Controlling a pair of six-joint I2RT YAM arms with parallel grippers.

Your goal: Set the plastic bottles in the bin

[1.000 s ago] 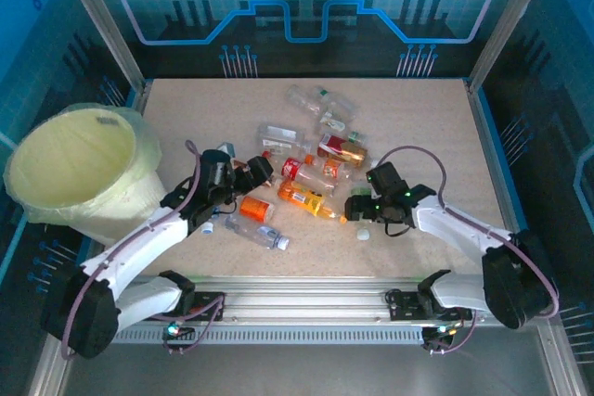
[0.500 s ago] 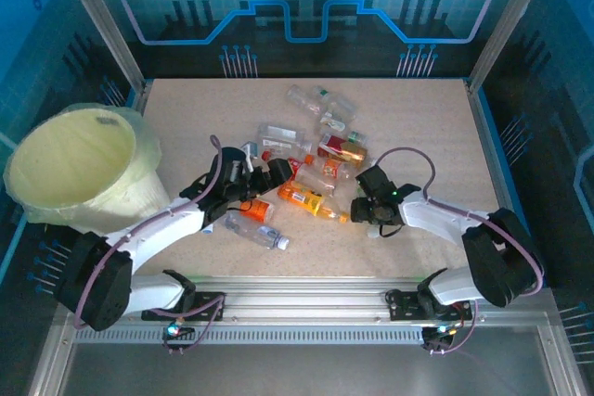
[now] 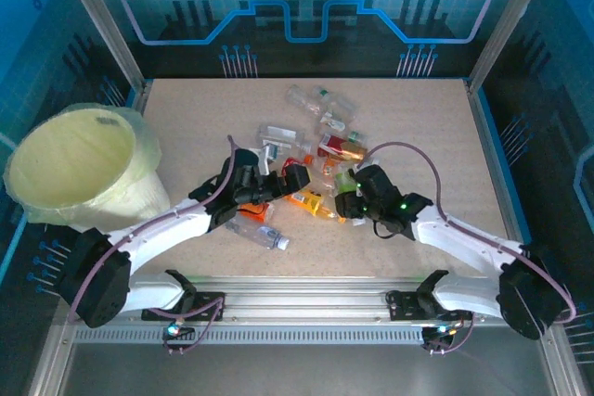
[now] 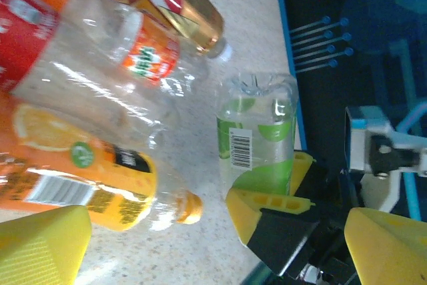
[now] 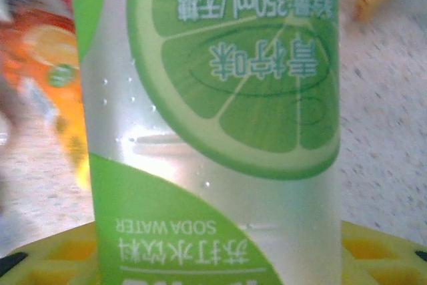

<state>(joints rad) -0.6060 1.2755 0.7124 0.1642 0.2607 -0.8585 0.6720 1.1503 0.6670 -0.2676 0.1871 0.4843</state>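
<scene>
The right hand [image 3: 351, 197] was clamped on a green-labelled bottle [image 5: 213, 118] near the middle of the surface [image 3: 418, 127], its yellow fingers [image 4: 267, 206] pressed against either side of the bottle's lower end. The label carried a lime slice and the words "SODA WATER". Just beside it, the left hand [image 3: 281, 181] sat with its fingers spread wide apart over the heap, one yellow fingertip [image 4: 40, 248] close to an orange bottle [image 4: 87, 178] lying on its side with its orange cap pointing towards the green-labelled bottle. Whether that fingertip touched the orange bottle could not be told.

Behind the orange bottle lay a crushed clear bottle with an orange-and-red label [image 4: 133, 51], and beyond that a red-labelled bottle of brown drink [image 4: 183, 5]. A clear bottle [image 3: 255, 232] lay alone on the near side of the left arm, and several more clear bottles [image 3: 316, 99] were scattered towards the far edge of the surface.

The bin [image 3: 121, 201], pale yellow and lined with a thin bag, stood at the left edge of the surface, well apart from both hands.
</scene>
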